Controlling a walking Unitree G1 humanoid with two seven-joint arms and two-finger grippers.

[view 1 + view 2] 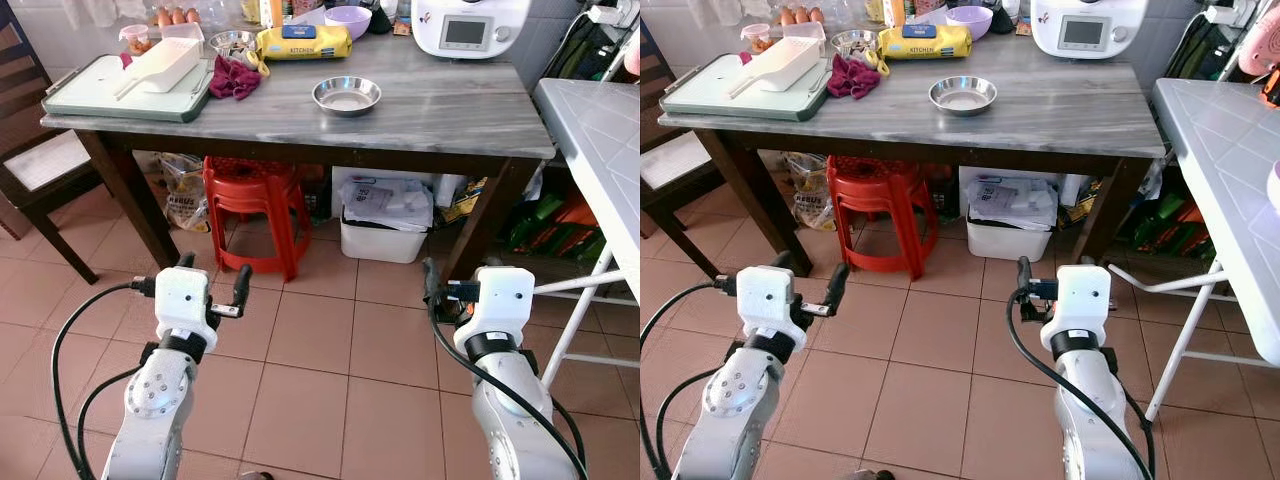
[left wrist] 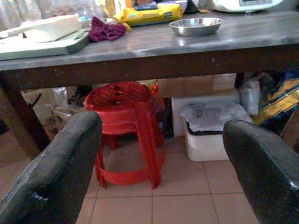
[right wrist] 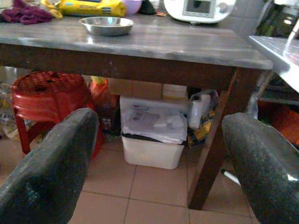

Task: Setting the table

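A shallow steel bowl (image 1: 346, 95) sits near the middle of the grey wooden table (image 1: 450, 115). Further back stand a purple bowl (image 1: 347, 20) and a small steel bowl (image 1: 232, 42). On the table's left end lies a pale green tray (image 1: 90, 100) with a white container (image 1: 165, 62) on it. My left gripper (image 1: 213, 272) is open and empty, a little above table height in front of the table. My right gripper (image 3: 159, 119) is open too, at the same height to the right, with nothing between its fingers. Both are well short of the table.
A maroon cloth (image 1: 234, 78), a yellow package (image 1: 303, 42) and a white appliance (image 1: 470, 25) are on the table. Under it stand stacked red stools (image 1: 255, 195) and a white bin (image 1: 385, 225). A white folding table (image 1: 600, 130) flanks the right, a dark chair (image 1: 30, 170) the left.
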